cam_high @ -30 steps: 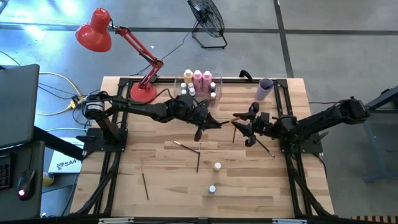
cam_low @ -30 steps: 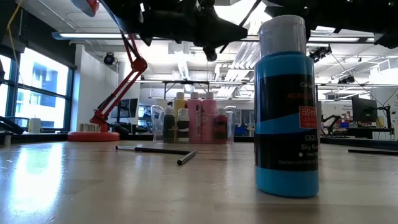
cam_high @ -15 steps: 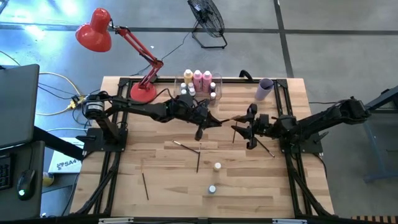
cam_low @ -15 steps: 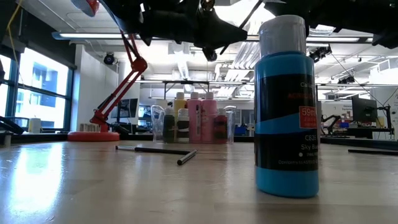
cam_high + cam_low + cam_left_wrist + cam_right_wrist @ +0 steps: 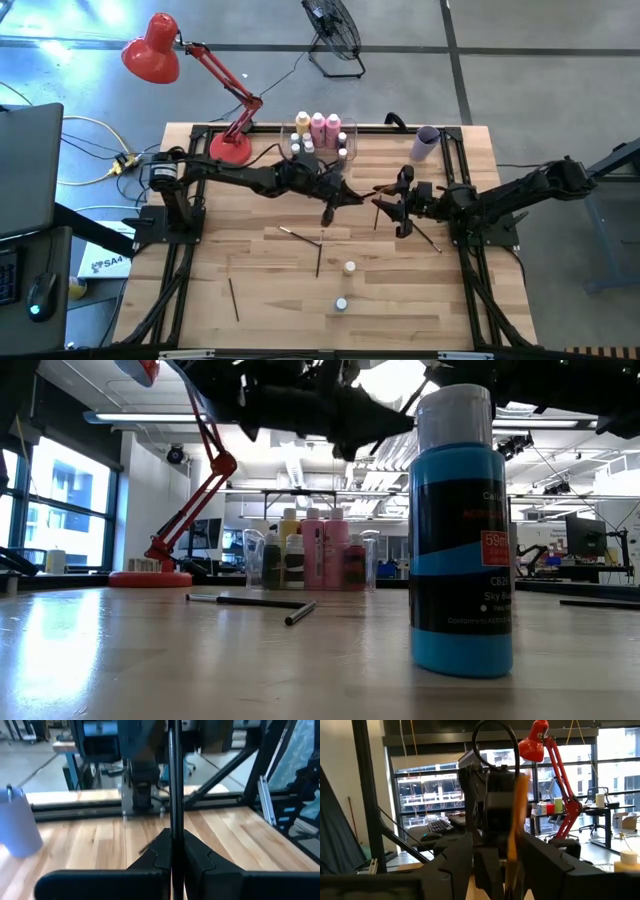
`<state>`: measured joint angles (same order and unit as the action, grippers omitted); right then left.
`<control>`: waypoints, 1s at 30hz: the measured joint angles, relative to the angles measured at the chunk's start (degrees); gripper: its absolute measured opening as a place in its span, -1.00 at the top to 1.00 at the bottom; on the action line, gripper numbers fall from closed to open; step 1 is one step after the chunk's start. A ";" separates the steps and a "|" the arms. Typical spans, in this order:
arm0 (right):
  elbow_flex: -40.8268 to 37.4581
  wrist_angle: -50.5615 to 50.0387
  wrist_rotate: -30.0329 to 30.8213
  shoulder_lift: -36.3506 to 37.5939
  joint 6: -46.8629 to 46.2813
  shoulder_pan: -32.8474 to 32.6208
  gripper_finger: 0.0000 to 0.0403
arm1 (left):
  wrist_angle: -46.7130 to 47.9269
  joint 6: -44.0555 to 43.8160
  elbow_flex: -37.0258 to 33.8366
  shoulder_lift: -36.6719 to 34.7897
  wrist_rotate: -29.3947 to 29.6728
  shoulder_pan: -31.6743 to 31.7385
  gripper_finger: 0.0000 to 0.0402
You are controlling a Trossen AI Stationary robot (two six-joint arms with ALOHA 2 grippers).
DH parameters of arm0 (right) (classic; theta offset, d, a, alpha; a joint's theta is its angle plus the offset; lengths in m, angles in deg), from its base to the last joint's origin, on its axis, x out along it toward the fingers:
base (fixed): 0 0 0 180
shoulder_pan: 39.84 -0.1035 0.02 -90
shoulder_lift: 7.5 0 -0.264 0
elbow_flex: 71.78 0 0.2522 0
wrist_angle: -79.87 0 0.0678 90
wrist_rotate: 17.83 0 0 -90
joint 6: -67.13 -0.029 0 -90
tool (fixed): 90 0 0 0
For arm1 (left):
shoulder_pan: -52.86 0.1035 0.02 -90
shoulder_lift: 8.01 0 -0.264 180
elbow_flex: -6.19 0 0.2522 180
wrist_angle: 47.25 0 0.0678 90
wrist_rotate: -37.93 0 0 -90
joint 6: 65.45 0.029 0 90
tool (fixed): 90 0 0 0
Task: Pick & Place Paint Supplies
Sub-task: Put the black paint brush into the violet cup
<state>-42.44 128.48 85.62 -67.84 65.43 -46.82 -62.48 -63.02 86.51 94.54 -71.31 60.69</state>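
While both arms reach in over it, table (image 5: 250, 300): pale wood planks inside a black frame, with supplies scattered on it.
Left arm: stretched from the left edge towards the middle, raised off the wood.
Right arm: stretched in from the right edge, facing the left one.
Desk lamp (image 5: 160, 50): red, its base on the table's far left corner.
Clear bin (image 5: 297, 128): at the far edge, holding tall pink and yellow bottles (image 5: 318, 125) and small white-capped ones, all upright.
Lilac cup (image 5: 427, 143): far right of the table, apart from the bin.
Left gripper (image 5: 171, 850): fingers pressed together on a thin dark paintbrush (image 5: 175, 780), which points at the other claw.
Right gripper (image 5: 495, 865): jaws partly open; the brush's wooden end stands between them; contact cannot be told.
Loose paintbrushes (image 5: 298, 236): several lie flat, around mid-table, front left, and beside the right arm.
Sky-blue bottle (image 5: 462, 530): upright, white-capped, at the front of the table.
Second tiny bottle (image 5: 350, 268): upright, near it, in front of the grippers.
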 joint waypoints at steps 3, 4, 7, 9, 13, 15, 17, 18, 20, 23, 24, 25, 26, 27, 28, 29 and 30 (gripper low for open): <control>0.00 0.13 0.02 0.00 0.37 0.00 0.32 | 1.10 0.13 0.85 0.54 -0.38 0.00 0.94; 0.00 0.41 0.11 0.00 0.41 0.00 0.37 | 1.22 0.13 0.88 0.63 -0.52 0.00 0.94; 0.00 0.66 0.13 0.00 0.45 0.00 0.56 | 0.63 0.32 1.26 1.09 -0.71 0.00 0.94; 0.00 0.70 0.14 0.00 0.57 0.00 0.71 | 0.96 0.32 1.18 1.21 -0.74 -0.02 0.94; 0.00 0.65 0.28 0.00 3.01 0.00 0.93 | 1.88 0.34 1.17 1.22 -0.81 -0.02 0.94; 0.00 0.50 0.27 -0.04 3.05 0.00 0.93 | 2.30 0.34 1.17 1.22 -0.77 -0.02 0.94; 0.00 0.55 0.26 -0.04 3.03 0.00 0.95 | 2.27 0.34 1.17 1.22 -0.73 -0.02 0.94; 0.00 0.54 0.26 -0.04 3.04 0.00 0.95 | 2.27 0.34 1.18 1.22 -0.71 -0.02 0.94; 0.00 0.54 0.26 -0.04 3.00 0.00 0.95 | 2.35 0.34 1.17 1.22 -0.71 -0.01 0.94; 0.00 0.45 0.44 -0.04 3.01 0.00 0.95 | 2.39 0.33 1.17 1.22 -0.61 -0.02 0.89; 0.00 0.33 0.81 -0.04 3.00 -0.02 0.95 | 2.42 0.32 1.17 1.22 -0.49 0.00 0.85; 0.00 0.28 1.21 -0.04 3.02 -0.02 0.95 | 2.69 0.30 1.15 1.20 -0.36 0.00 0.80; 0.00 0.24 1.27 -0.01 3.02 -0.02 0.95 | 2.84 0.30 1.13 1.22 -0.36 0.02 0.76; 0.00 0.17 1.35 0.00 3.02 -0.02 0.95 | 3.00 0.32 1.09 1.22 -0.34 0.02 0.72; 0.00 0.02 1.39 0.00 3.02 -0.02 0.95 | 2.92 0.47 1.09 1.22 -0.34 0.02 0.68; 0.00 -0.09 1.39 0.00 3.02 -0.02 0.95 | 2.61 1.37 1.09 1.22 -0.34 0.02 0.64; 0.00 -0.11 1.34 0.00 3.02 -0.02 0.95 | 2.57 2.72 1.09 1.22 -0.34 0.02 0.61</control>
<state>-42.44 128.37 86.96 -67.84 68.45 -46.84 -59.92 -60.31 87.59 95.76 -71.64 60.72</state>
